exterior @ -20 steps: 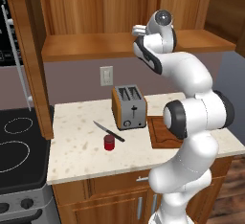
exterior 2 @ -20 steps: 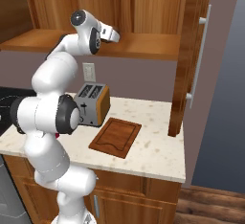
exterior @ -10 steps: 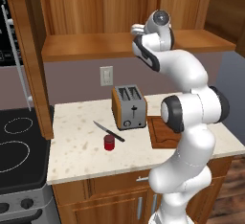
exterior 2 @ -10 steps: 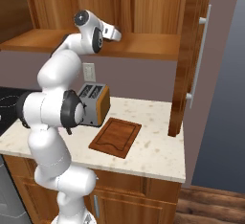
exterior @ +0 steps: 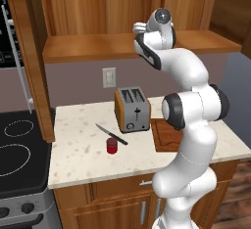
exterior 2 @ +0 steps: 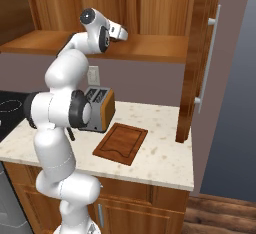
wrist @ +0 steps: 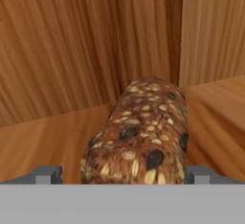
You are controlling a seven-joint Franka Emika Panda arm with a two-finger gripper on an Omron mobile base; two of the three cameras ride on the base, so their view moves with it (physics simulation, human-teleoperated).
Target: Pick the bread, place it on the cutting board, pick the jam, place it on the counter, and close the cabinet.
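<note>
You have the bread [wrist: 139, 134] lying on the cabinet [exterior: 122, 42] shelf, its long axis running away from the hand toward the back panel, near end facing you. It sits between the two fingertips [wrist: 47, 174] — one tip on each side of that near end, neither visibly pressing it. The gripper [wrist: 122, 175] is spread wide, grasping nothing. Since half a second ago the upper arm has leaned further into the cabinet — the jam [exterior: 112, 145] on the counter [exterior: 78, 149] and the cutting board [exterior 2: 121, 142] haven't shifted.
</note>
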